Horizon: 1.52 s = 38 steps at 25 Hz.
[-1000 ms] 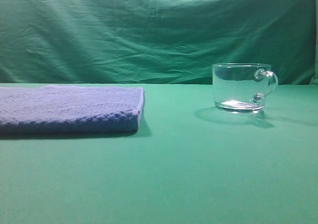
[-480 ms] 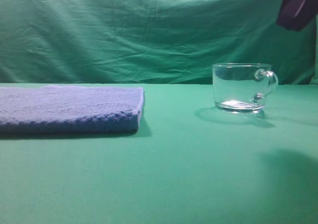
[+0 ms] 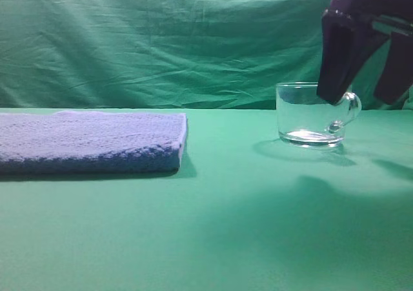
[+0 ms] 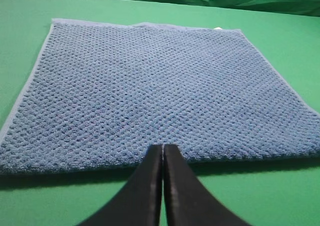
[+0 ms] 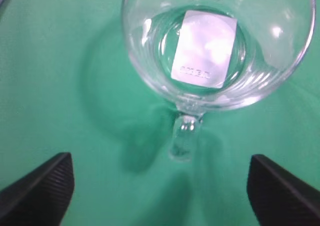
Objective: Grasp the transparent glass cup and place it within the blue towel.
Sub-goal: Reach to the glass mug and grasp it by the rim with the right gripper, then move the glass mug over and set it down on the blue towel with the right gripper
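Clear glass mug w/ loop handle point(image 3: 314, 114) stands upright on green cloth-covered table point(image 3: 258, 226) — right gripper point(image 3: 365, 101) spread wide, above and just in front, handle facing its gap. Folded blue-violet nubby towel point(image 3: 90, 140) well apart; left gripper point(image 4: 163, 153) closed — empty.

A broad stretch of bare green table point(image 3: 232, 194) lies open between the blue towel point(image 3: 90, 139) on the left and the transparent glass cup point(image 3: 313, 113) on the right, the two standing well apart with nothing between them. The right gripper point(image 3: 366, 100) hangs above the cup's handle side, its jaws spread wide; in the right wrist view the handle point(image 5: 185, 136) points toward the gap between the two fingers point(image 5: 37, 191), with bare cloth on either side of it. The towel's flat top carries nothing. At its near edge the left gripper point(image 4: 163, 151) sits with fingers pressed together.
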Tool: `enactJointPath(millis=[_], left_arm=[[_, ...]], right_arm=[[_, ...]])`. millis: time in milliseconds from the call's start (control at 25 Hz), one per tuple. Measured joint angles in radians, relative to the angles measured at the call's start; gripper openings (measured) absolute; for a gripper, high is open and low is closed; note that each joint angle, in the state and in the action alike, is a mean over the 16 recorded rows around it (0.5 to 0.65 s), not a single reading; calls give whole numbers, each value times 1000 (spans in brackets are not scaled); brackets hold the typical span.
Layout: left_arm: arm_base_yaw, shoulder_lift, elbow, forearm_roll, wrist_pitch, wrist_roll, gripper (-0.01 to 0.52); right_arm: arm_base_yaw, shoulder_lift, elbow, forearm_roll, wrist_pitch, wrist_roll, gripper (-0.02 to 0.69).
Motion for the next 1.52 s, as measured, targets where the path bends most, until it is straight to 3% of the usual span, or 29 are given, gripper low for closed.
enactJointPath(millis=[240,480,920,1240,1520], left_arm=[[0,0,0,0,0,0,0],[0,0,0,0,0,0,0],[0,0,0,0,0,0,0],[0,0,0,0,0,0,0],[0,0,0,0,0,0,0]], right_arm=[[2,30,-17,-1,-30,-13,190],[35,43,-117,-6,55,-29,102],[241,143,-535,-16,244,-40,100],[402,382,-861,-16,262,-42,100],[466,584,-1043,-12,238,-42,124]])
